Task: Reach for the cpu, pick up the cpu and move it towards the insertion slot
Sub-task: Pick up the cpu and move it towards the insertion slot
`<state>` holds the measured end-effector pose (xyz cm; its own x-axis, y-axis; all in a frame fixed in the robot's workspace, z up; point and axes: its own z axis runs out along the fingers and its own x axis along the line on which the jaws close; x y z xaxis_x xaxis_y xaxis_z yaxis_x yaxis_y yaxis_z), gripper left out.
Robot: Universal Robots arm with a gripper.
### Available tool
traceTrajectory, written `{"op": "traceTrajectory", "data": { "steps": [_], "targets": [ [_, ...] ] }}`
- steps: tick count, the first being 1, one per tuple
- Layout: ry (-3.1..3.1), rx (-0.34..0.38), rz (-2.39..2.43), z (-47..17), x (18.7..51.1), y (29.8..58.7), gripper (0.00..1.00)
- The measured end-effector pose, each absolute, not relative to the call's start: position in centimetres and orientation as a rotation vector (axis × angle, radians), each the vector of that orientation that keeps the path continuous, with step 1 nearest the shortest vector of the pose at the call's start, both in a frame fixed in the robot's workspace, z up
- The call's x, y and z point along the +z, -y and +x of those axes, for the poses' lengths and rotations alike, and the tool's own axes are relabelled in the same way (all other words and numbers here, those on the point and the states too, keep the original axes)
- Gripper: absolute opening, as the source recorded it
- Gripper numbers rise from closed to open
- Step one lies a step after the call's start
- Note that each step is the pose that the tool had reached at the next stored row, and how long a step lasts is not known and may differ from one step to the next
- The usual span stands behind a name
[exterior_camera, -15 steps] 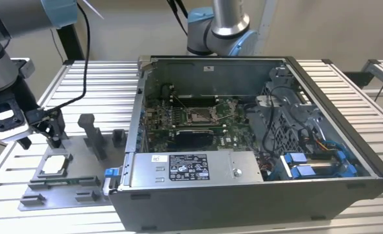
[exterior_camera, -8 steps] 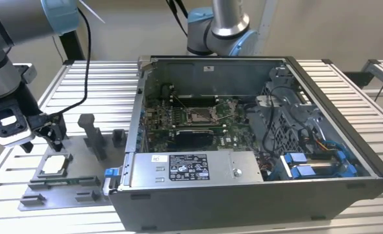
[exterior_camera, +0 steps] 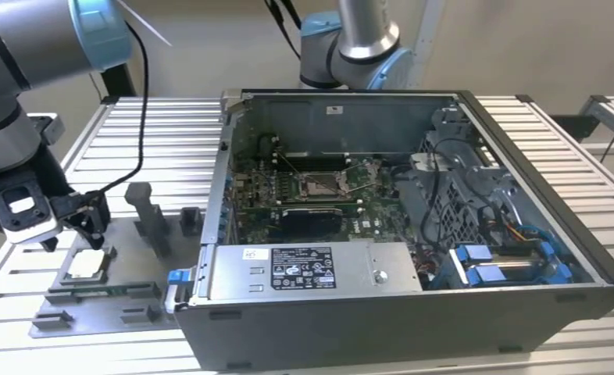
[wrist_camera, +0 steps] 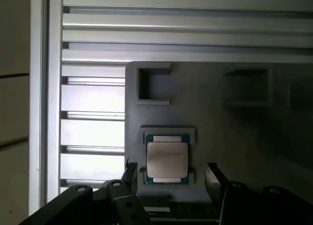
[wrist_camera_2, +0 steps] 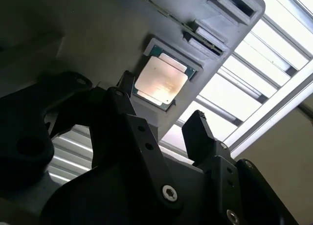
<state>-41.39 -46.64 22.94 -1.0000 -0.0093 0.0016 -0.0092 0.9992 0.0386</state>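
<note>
Reaching for the cpu, jaws held wide and empty.
The cpu is seated in a grey tray just below, between the jaws; a level descent is judged needed.

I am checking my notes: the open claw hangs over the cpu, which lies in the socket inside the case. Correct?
No. The exterior view shows the cpu lying in the grey fixture on the table, outside the case. The open claw does hang over it.
</note>
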Motion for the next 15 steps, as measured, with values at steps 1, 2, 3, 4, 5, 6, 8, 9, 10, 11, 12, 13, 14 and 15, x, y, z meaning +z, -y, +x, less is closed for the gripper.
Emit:
{"op": "traceTrajectory", "data": {
  "steps": [1,2,3,4,5,6,8,9,10,11,12,13,14,15],
  "targets": [
    [3.139,-0.060,0.015,-41.4,22.8,46.6,1.00],
    [3.139,-0.060,0.015,-41.4,22.6,46.6,1.00],
    [3.139,-0.061,0.015,-41.4,22.4,46.6,1.00],
    [3.139,-0.060,0.015,-41.5,22.2,46.6,1.00],
    [3.139,-0.060,0.015,-41.5,22.0,46.6,1.00],
    [3.139,-0.060,0.015,-41.5,21.9,46.6,1.00],
    [3.139,-0.061,0.014,-41.5,21.5,46.6,1.00],
    [3.139,-0.060,0.014,-41.5,21.3,46.6,1.00],
    [3.139,-0.060,0.015,-41.5,21.1,46.6,1.00],
    [3.139,-0.060,0.015,-41.5,21.0,46.6,1.00],
    [3.139,-0.060,0.014,-41.5,20.8,46.6,1.00],
    [3.139,-0.060,0.014,-41.6,20.7,46.6,1.00],
    [3.139,-0.060,0.015,-41.6,20.6,46.6,1.00],
    [3.139,-0.060,0.015,-41.6,20.4,46.7,1.00]
  ]
}}
